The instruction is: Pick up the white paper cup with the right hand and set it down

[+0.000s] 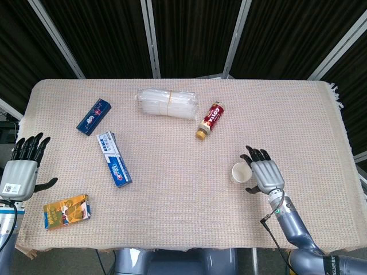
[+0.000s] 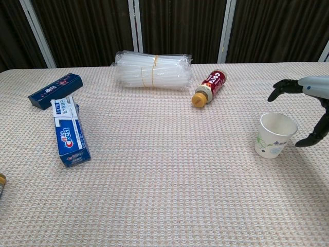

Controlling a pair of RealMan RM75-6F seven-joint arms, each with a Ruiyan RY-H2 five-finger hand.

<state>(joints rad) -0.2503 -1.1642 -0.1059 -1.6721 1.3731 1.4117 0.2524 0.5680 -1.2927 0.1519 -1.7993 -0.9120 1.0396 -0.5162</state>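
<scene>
The white paper cup (image 1: 241, 172) (image 2: 274, 135) stands upright on the right part of the table, its mouth open to the top. My right hand (image 1: 263, 175) (image 2: 307, 105) is right beside it on the cup's right, fingers spread and curved around it, with a small gap still showing between thumb and cup wall. It holds nothing. My left hand (image 1: 23, 169) rests open at the table's left edge, far from the cup, seen only in the head view.
A red bottle (image 1: 210, 120) lies behind the cup. A bundle of clear plastic sleeves (image 1: 166, 103) lies at the back centre. Two blue toothpaste boxes (image 1: 113, 157) (image 1: 93, 116) lie on the left, an orange packet (image 1: 66, 211) at the front left.
</scene>
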